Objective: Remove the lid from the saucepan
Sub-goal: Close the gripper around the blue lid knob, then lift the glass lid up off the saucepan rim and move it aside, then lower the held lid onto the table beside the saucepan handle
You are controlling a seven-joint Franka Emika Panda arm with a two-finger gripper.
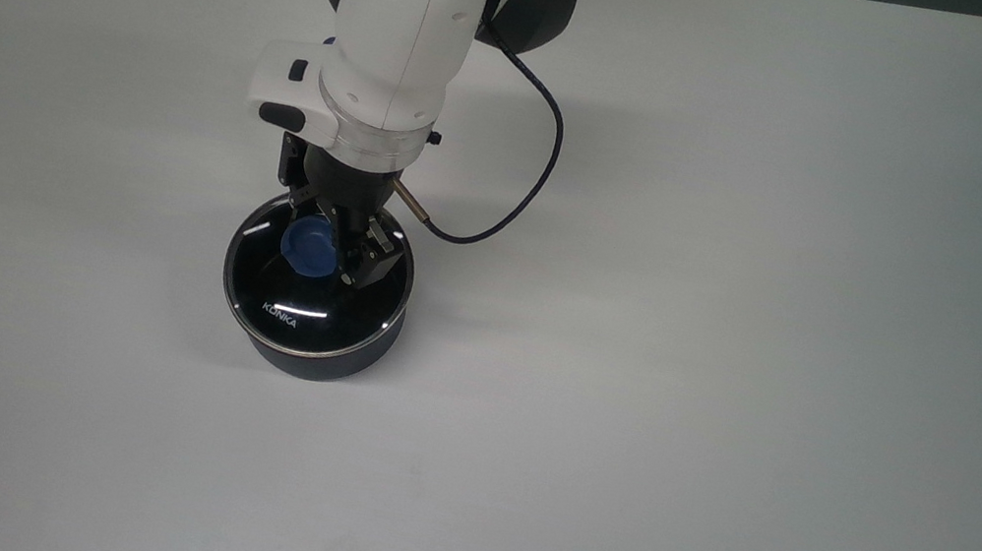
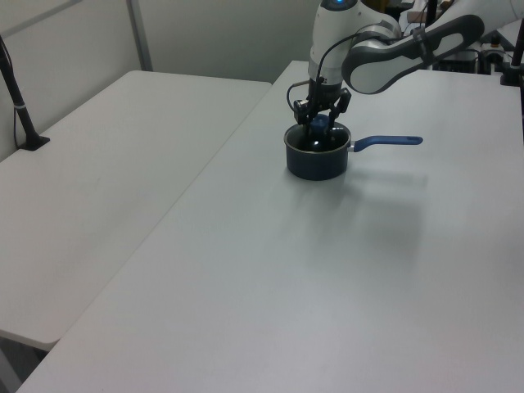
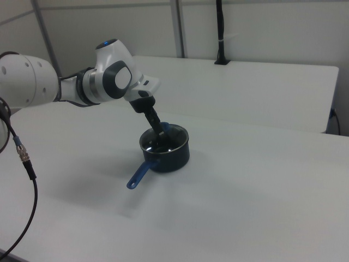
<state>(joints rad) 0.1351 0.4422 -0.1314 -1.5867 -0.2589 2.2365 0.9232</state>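
- On top of the saucepan sits the lid, steel rim all the way round, white KONKA lettering near its 7 o'clock edge in the top view.
- Blue knob is a bit toward 11 o'clock from the lid's middle in the top view.
- Pincer is down around that knob, one finger at its 12 o'clock side and the other at about 3 o'clock. Fingers look apart, straddling it, can't tell if they're actually touching.
- Saucepan's blue handle sticks out toward 3 o'clock in the left view; in the right view the handle points toward 7 o'clock.
- Pan stands on the white table, left of centre in the top view.
- Dark cable loops off the arm's wrist toward 3 o'clock in the top view.
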